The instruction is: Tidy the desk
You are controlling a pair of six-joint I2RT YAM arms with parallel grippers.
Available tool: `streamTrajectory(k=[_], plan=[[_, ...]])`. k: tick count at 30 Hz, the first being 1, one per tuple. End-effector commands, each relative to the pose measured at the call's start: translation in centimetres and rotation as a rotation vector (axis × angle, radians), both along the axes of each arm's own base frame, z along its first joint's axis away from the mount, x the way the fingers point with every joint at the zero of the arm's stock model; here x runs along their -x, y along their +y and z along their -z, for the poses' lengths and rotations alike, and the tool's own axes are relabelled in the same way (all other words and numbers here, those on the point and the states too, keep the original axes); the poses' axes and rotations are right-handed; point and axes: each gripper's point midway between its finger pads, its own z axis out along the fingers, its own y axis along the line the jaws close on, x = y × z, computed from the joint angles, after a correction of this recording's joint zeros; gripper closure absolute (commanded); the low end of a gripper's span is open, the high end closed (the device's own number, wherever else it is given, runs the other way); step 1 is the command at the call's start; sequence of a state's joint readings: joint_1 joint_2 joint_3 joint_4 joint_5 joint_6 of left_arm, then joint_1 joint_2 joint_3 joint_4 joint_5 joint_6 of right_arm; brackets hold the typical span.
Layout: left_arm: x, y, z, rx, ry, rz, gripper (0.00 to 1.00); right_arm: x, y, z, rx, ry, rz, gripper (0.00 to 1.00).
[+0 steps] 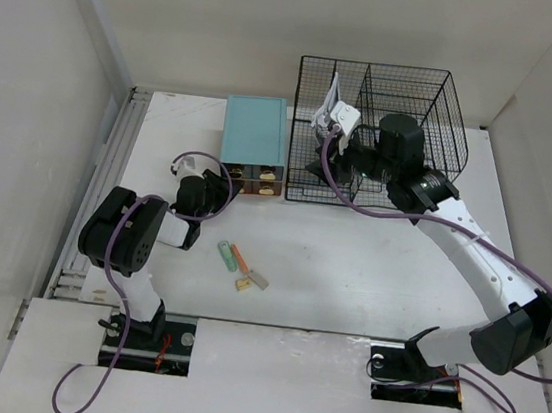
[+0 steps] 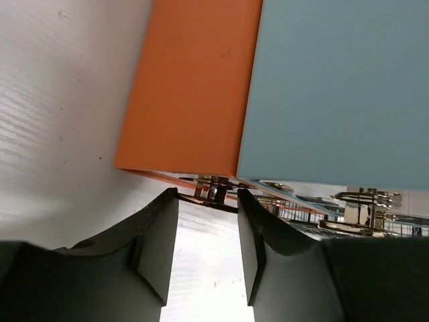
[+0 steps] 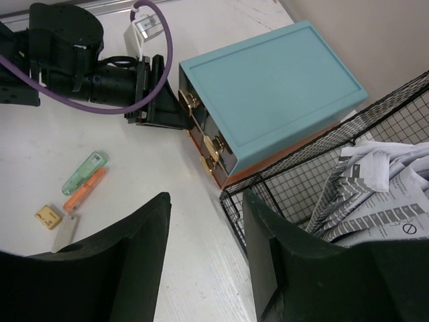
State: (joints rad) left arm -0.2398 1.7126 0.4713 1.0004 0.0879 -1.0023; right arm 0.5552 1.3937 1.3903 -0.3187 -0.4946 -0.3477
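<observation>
Two left gripper (image 2: 206,195) fingers narrowly flank a brass handle (image 2: 214,192) on the teal drawer box (image 1: 256,132), far edge of the flat white desk (image 1: 349,266); grip, I cannot tell. My right gripper (image 3: 206,198) is part open, empty.

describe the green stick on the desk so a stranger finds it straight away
Find the teal drawer box at the back of the white desk; on the tabletop nearer the arms lies a cluster of four small items. The green stick is the leftmost, translucent, beside an orange stick.
</observation>
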Motion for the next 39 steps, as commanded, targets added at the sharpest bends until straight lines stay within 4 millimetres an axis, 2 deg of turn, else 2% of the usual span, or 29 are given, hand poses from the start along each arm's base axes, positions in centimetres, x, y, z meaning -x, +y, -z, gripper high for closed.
streamTrajectory(k=[1, 4, 6, 7, 9, 10, 12, 13, 14, 17, 20, 21, 23, 25, 26, 27, 28, 32, 33, 34, 35, 36, 37, 38, 39], plan=[[-2.2, 0.6, -2.1, -0.002, -0.108, -0.040, 0.81, -0.1, 0.0, -2.1, -0.049, -0.066, -0.015, 0.47], [-1.5, 0.5, -1.5, 0.001, -0.106, -0.030, 0.91, 0.1, 0.0, -1.7, -0.047, -0.056, -0.024, 0.47], [-0.8, 0.5, -1.5, 0.014, -0.106, -0.023, 0.91, 0.0, 0.2, -1.3, -0.044, -0.047, -0.033, 0.47], [0.3, 0.7, -0.9, 0.024, -0.090, -0.027, 0.92, 0.0, 0.2, -1.3, -0.044, -0.047, -0.033, 0.47], [1.5, 0.4, -1.5, 0.047, -0.115, -0.012, 0.92, 0.2, 0.6, -1.0, -0.042, -0.041, -0.063, 0.47], [3.2, 0.4, -0.4, 0.041, -0.086, -0.002, 0.92, 0.2, 0.6, -1.0, -0.042, -0.041, -0.063, 0.47], [4.8, -0.1, -0.8, 0.071, -0.098, 0.013, 0.92, 0.5, 0.9, -0.5, -0.040, -0.021, -0.088, 0.47], [6.5, -0.5, 0.1, 0.081, -0.066, 0.028, 0.92, 0.3, 1.0, 0.0, -0.031, -0.020, -0.090, 0.47], [7.3, -0.6, 0.4, 0.079, -0.059, 0.037, 0.92, 0.3, 1.0, 0.0, -0.031, -0.020, -0.090, 0.47], [9.4, -0.3, 0.9, 0.095, -0.045, 0.031, 0.92, 0.4, 1.1, 0.5, -0.025, -0.002, -0.100, 0.47], [10.0, -0.5, 0.7, 0.105, -0.045, 0.039, 0.92, 0.5, 1.2, 0.5, -0.027, 0.000, -0.109, 0.46], [10.5, -0.5, 1.0, 0.112, -0.030, 0.044, 0.92, 0.5, 1.2, 1.1, -0.017, 0.018, -0.108, 0.46], [10.8, -0.7, 1.2, 0.106, -0.012, 0.054, 0.74, 0.7, 1.6, 1.3, -0.007, 0.020, -0.122, 0.41], [10.6, -0.8, 0.9, 0.101, -0.022, 0.057, 0.47, 0.8, 1.9, 1.8, 0.025, 0.030, -0.140, 0.33], [10.7, -0.7, 0.9, 0.090, -0.021, 0.061, 0.26, 0.8, 2.3, 2.7, 0.049, 0.046, -0.144, 0.30], [10.7, -0.7, 0.7, 0.077, -0.032, 0.067, 0.21, 1.1, 2.7, 3.4, 0.071, 0.057, -0.152, 0.30], [10.6, -0.5, 0.4, 0.066, -0.044, 0.061, 0.18, 1.6, 2.9, 3.5, 0.083, 0.062, -0.166, 0.29], [11.1, -0.5, -1.5, 0.025, -0.095, 0.071, 0.11, 2.2, 4.4, 6.1, 0.195, 0.020, -0.158, 0.27], [11.5, -0.4, -2.7, 0.016, -0.119, 0.064, 0.11, 1.8, 4.0, 6.2, 0.240, -0.024, -0.089, 0.26], [11.6, -0.1, -3.4, 0.016, -0.133, 0.051, 0.11, 2.8, 5.4, 5.9, 0.243, -0.073, -0.099, 0.26], [12.0, -0.2, -4.1, 0.006, -0.151, 0.062, 0.11, 3.1, 5.7, 6.0, 0.251, -0.097, -0.079, 0.26], [12.4, 0.2, -5.8, 0.001, -0.189, 0.054, 0.13, 3.0, 5.1, 6.4, 0.285, -0.132, -0.020, 0.26], [12.8, 0.0, -6.9, 0.009, -0.208, 0.063, 0.15, 3.8, 5.8, 6.3, 0.284, -0.159, -0.018, 0.28], [12.8, 0.2, -8.6, 0.012, -0.245, 0.054, 0.19, 3.5, 6.2, 5.5, 0.256, -0.203, 0.013, 0.34], [13.3, 0.1, -9.9, 0.023, -0.270, 0.063, 0.38, 3.6, 6.0, 6.0, 0.247, -0.192, 0.057, 0.68]])
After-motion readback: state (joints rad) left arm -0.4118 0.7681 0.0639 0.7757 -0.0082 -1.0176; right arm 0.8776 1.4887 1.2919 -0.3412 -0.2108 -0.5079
